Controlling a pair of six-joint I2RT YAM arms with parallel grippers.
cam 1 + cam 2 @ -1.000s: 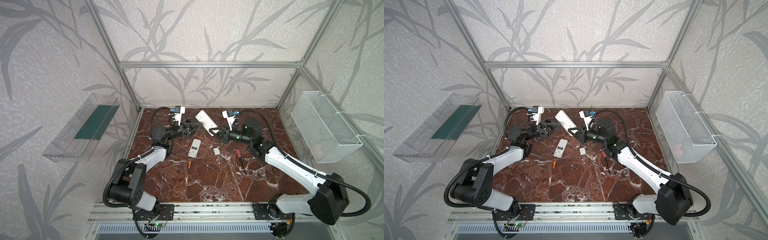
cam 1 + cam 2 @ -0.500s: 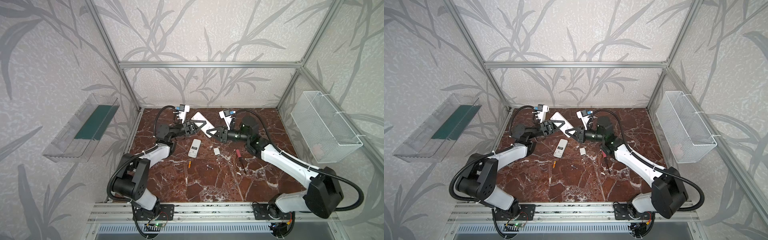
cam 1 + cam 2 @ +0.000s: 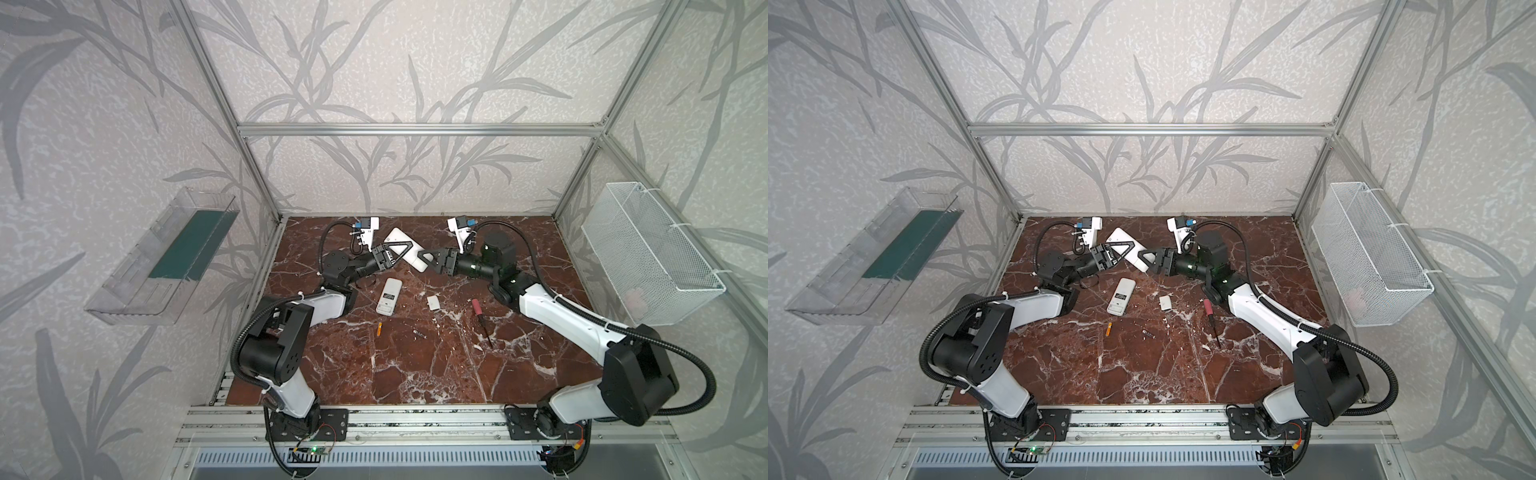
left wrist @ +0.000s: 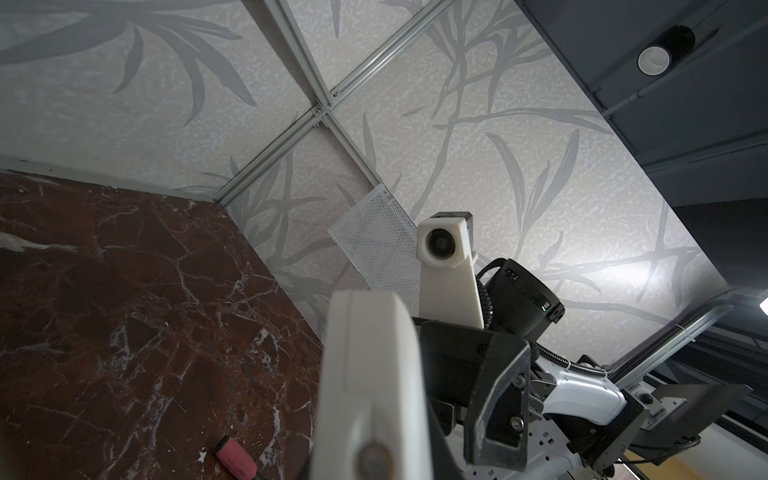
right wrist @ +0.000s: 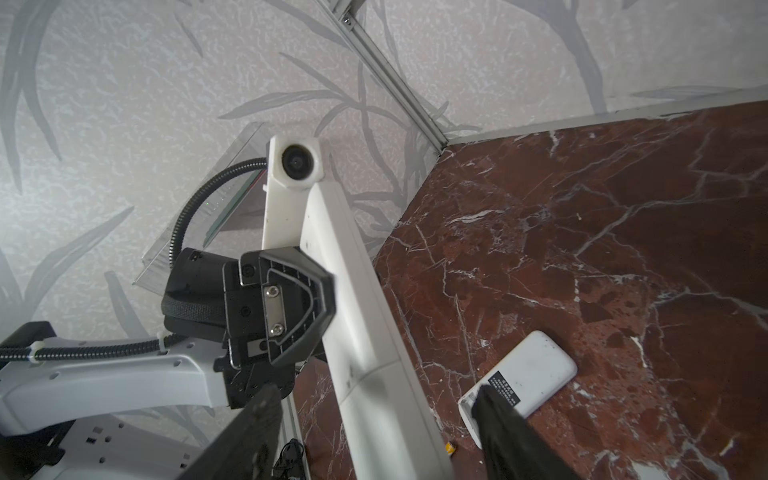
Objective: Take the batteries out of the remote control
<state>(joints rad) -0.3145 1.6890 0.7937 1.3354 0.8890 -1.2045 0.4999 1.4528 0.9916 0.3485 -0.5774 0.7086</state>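
At the far edge: a long white plastic remote control (image 3: 409, 251) is held in the air above the dark red marble-patterned table (image 3: 415, 374), about midway along that edge, between the two arms.
Left arm: the left gripper (image 3: 400, 254) is pinching the long white plastic remote control; in the right wrist view one black finger (image 5: 291, 307) lies flat against its side.
Right arm: the right gripper (image 3: 431, 260) is spread, a finger on each side of the remote's near end with a gap showing on both sides; it holds nothing.
Long axis: it slants from the far left corner's side down toward the right arm, so the free end points at the right gripper, the nearer one.
Loose cells: a slim yellow-orange battery (image 3: 379, 328) and a small dark battery (image 3: 417, 332) lie toward the table's middle, well apart from both grippers.
Held remote's compartment: hidden; whether cells are inside cannot be told.
Also on the table: a small white remote (image 3: 389, 295), a small white rectangular cover (image 3: 433, 302), a pink-handled screwdriver (image 3: 481, 322).
Likely next: the left grip keeps the remote and brings it lower while the right backs away from the free end.
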